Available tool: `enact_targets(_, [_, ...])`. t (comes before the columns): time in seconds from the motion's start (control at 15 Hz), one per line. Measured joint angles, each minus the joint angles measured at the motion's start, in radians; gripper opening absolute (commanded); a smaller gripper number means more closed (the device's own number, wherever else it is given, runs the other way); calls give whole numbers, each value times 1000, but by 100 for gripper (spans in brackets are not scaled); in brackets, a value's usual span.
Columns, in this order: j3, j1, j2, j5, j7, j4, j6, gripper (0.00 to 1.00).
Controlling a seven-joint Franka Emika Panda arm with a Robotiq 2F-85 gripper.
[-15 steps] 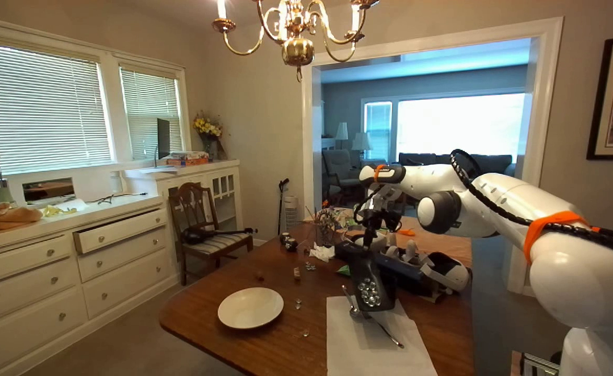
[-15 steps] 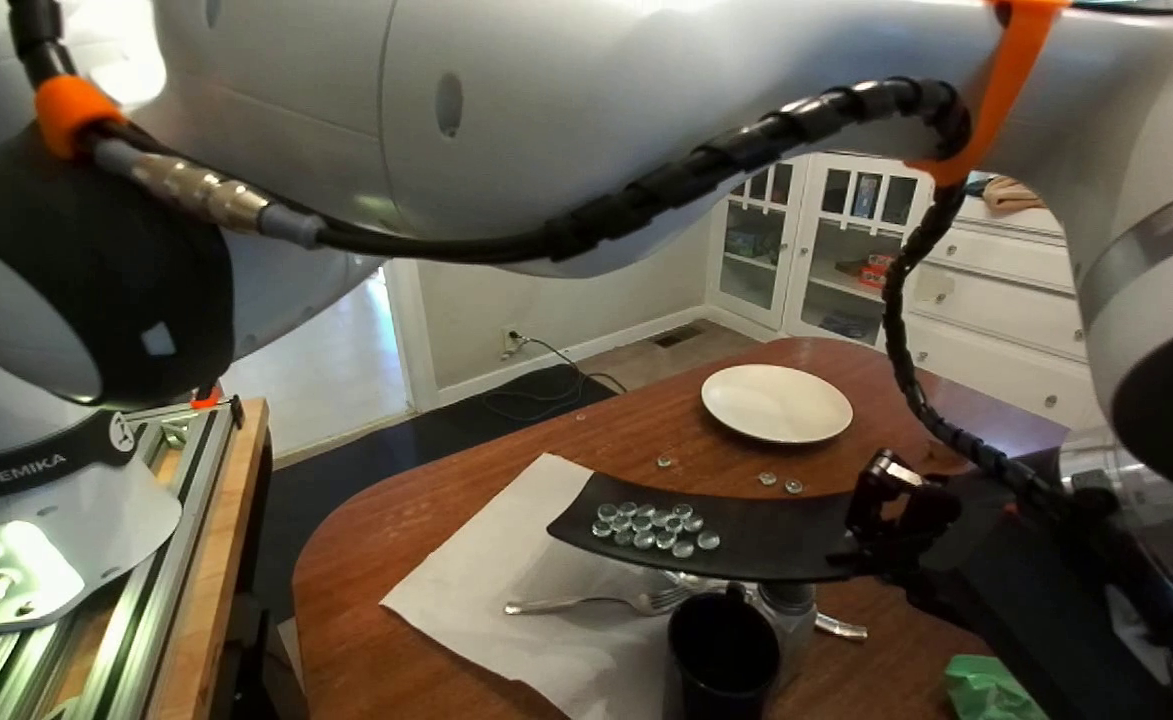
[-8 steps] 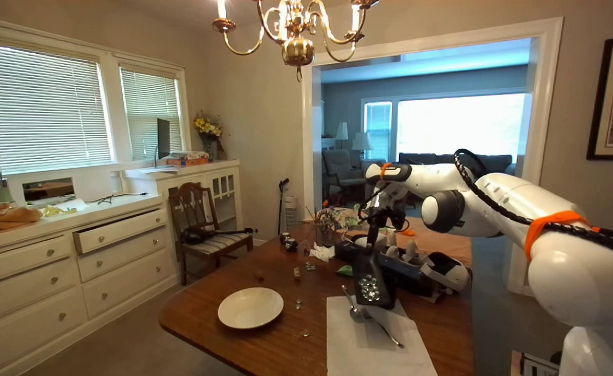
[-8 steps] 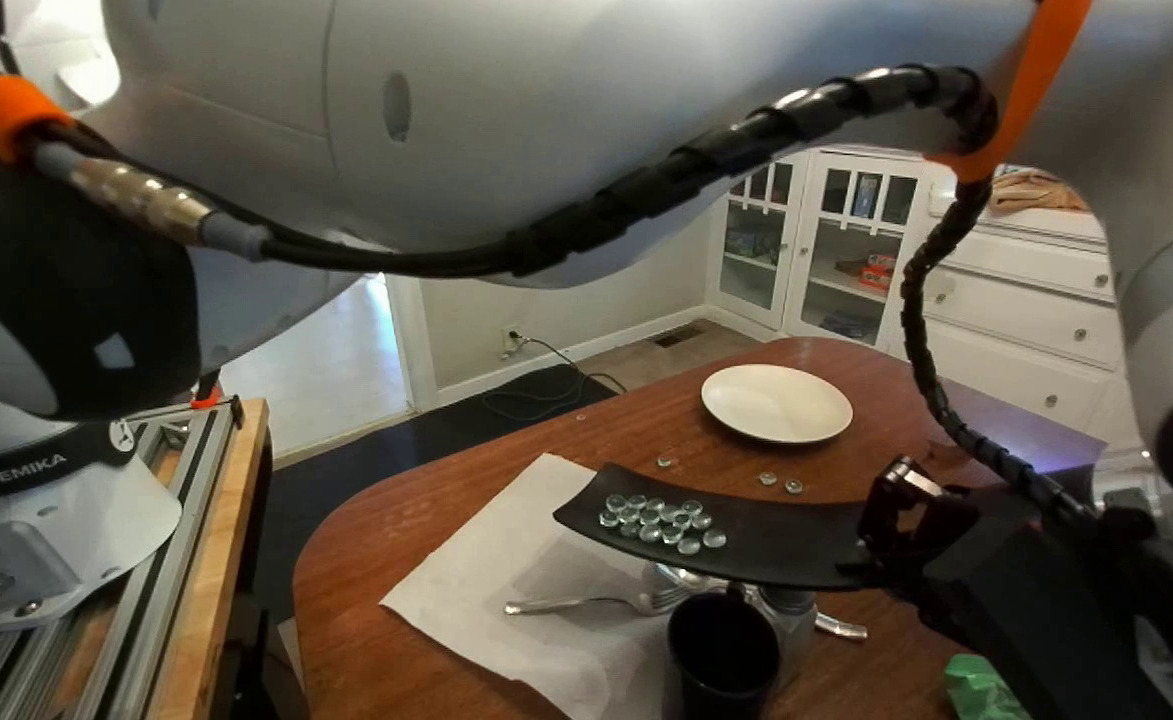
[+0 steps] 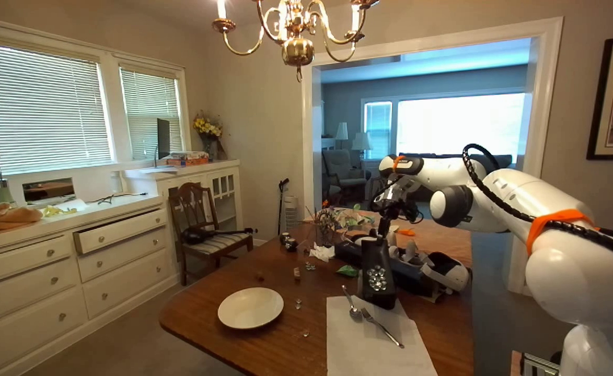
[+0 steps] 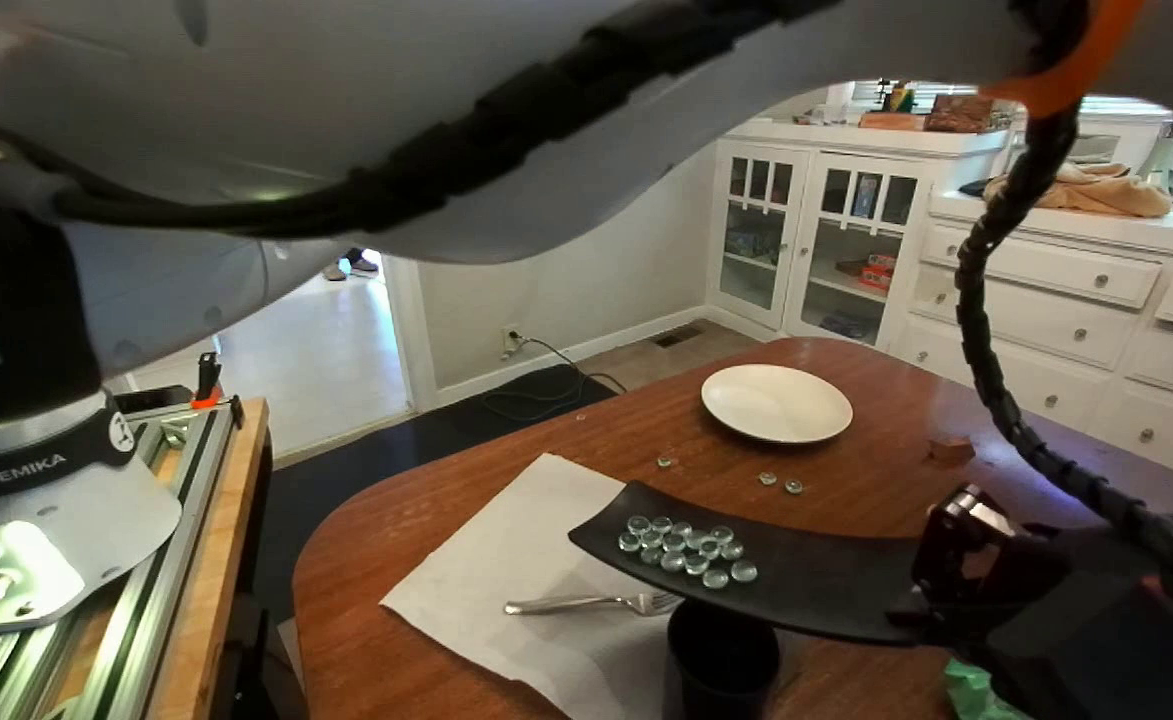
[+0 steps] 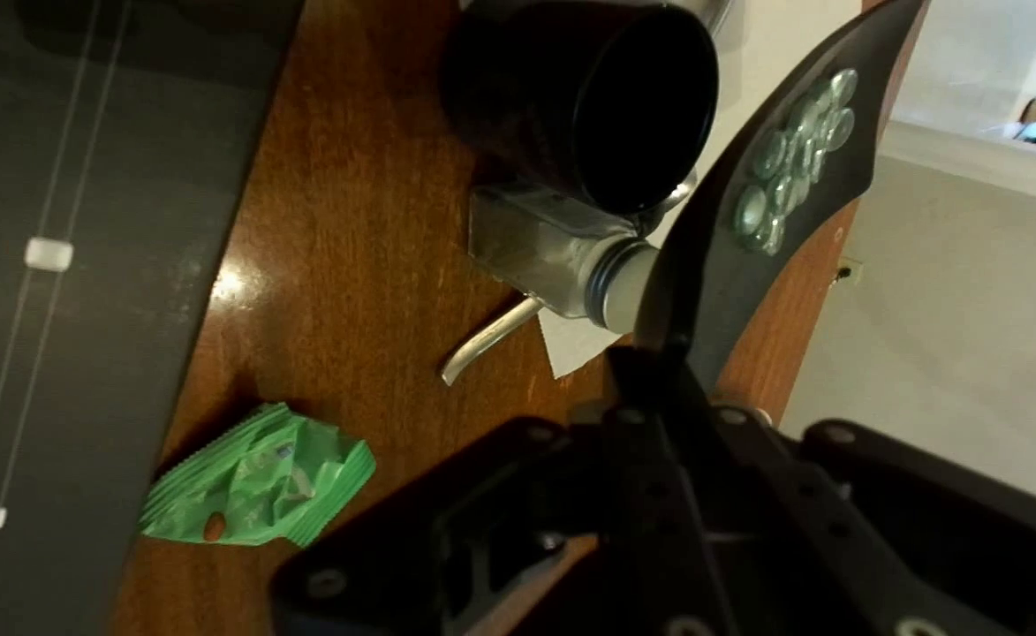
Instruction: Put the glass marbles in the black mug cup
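My gripper is shut on the end of a black curved tray, which also shows in the wrist view and an exterior view. The tray is held above the table. Several clear glass marbles lie grouped near its far end; they also show in the wrist view. The black mug stands upright below the tray, whose edge overlaps its rim in that view. The mug's dark opening faces the camera in the wrist view. A few loose marbles lie on the table.
A glass bottle with a pale lid stands beside the mug. A fork and spoon lie on white paper. A white plate, green wrapper and dark long box are also on the table.
The gripper and tray have moved right in both exterior views, and down in the view with the mug, so the tray now overlaps the mug's rim there. The marbles stay on the tray.
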Motion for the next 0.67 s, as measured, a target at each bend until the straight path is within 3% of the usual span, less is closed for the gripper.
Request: enact_targets(0.67, [-8,-23,-3,-1,53,-1,104,2])
